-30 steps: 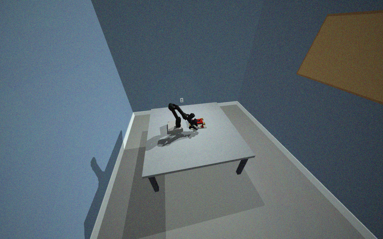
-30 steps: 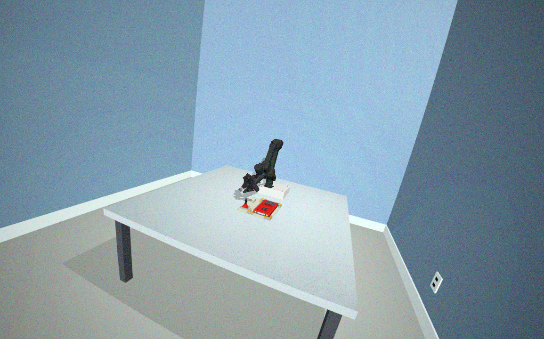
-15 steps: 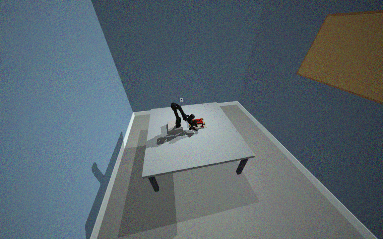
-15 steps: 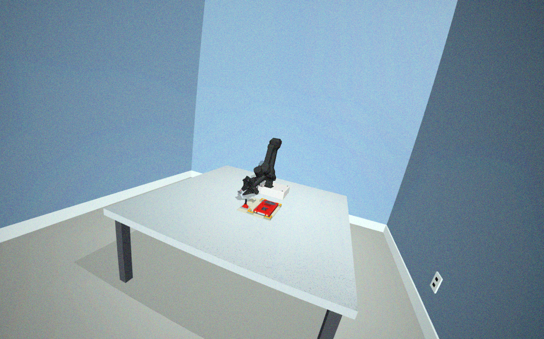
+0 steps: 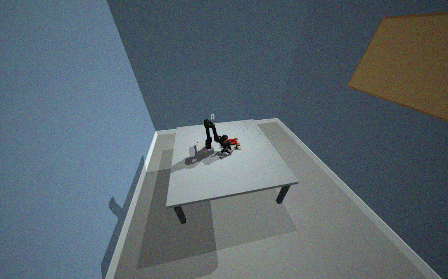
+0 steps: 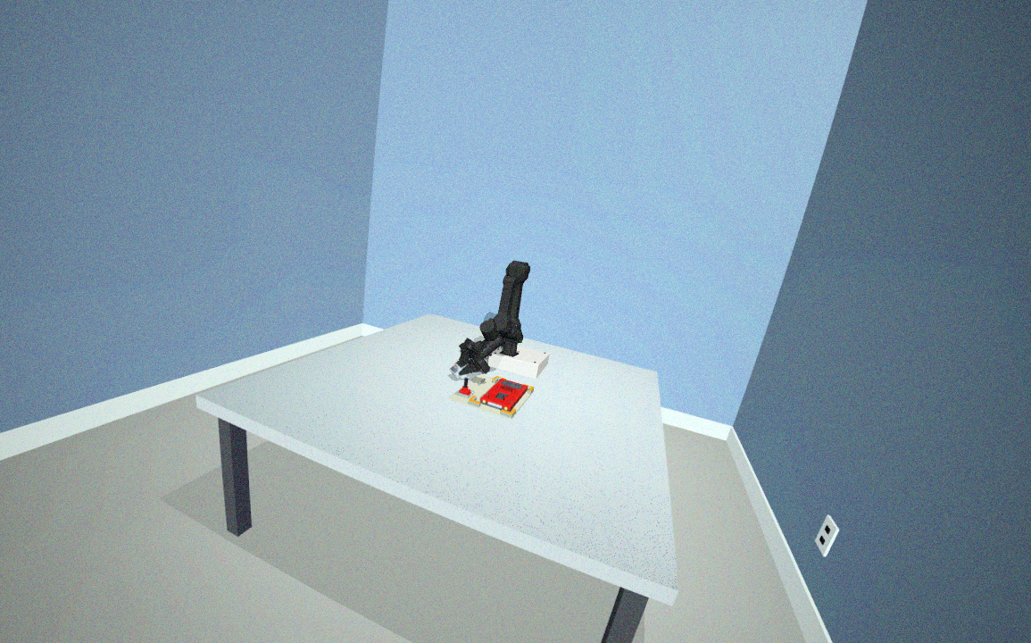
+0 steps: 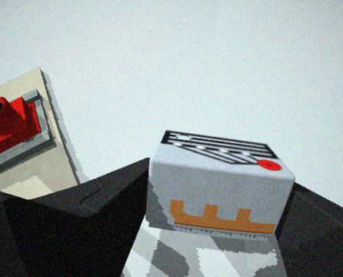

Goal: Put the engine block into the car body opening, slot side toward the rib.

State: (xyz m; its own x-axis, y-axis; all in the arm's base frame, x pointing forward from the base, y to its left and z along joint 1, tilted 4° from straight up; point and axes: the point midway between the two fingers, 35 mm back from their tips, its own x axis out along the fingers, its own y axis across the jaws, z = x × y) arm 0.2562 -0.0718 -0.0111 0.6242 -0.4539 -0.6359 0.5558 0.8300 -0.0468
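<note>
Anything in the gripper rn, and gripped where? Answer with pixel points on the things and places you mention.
Engine block [image 7: 221,188], held by two opposite side faces between the gripper's [image 7: 221,200] fingers; orange-marked face and striped top uncovered.

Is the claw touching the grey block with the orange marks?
Touching: the wrist view shows the claw pressing both sides of the grey block.
</note>
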